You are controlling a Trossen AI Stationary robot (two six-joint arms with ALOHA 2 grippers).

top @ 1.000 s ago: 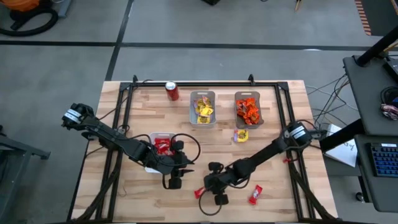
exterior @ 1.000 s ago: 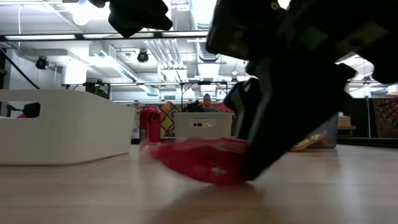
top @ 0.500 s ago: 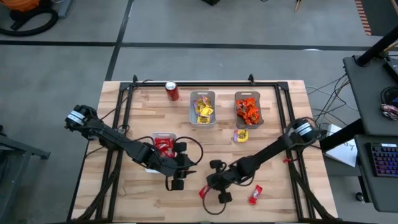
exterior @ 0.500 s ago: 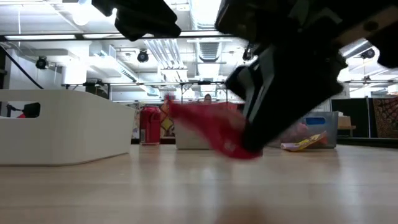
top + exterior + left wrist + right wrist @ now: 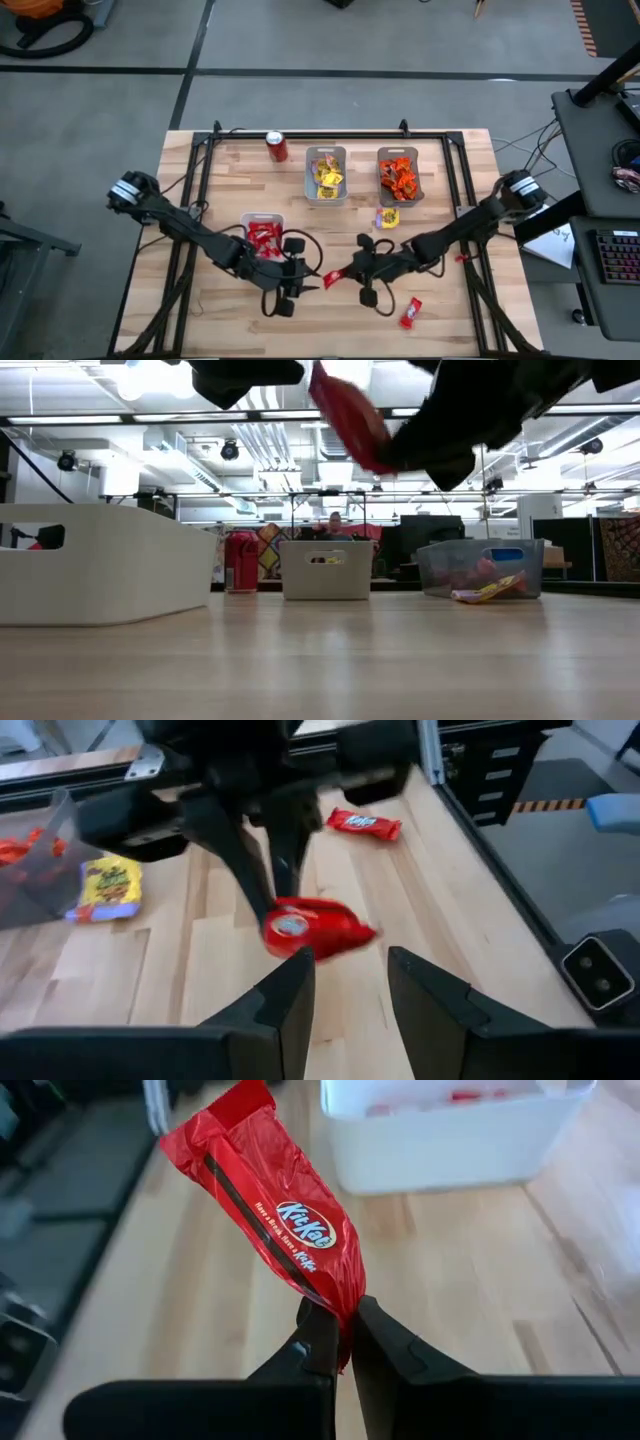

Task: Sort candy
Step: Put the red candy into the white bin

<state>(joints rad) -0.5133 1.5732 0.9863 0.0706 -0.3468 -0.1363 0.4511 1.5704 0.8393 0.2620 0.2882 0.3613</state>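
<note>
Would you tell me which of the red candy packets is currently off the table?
The red packet pinched in the right gripper hangs lifted in the air near the left gripper; the other loose red packet lies flat on the table.

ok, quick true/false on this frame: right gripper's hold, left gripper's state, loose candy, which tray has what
1. The right gripper is shut on a red candy packet, lifted clear of the table. True.
2. The left gripper is shut on a yellow packet. False: it is open, holding nothing, facing the held red packet.
3. One more red candy lies loose on the table near the front edge. True.
4. The white tray holds yellow candy. False: red candy lies in it; the yellow is in the grey tray.
5. The red soda can lies on its side. False: it stands upright near the back edge.
</note>
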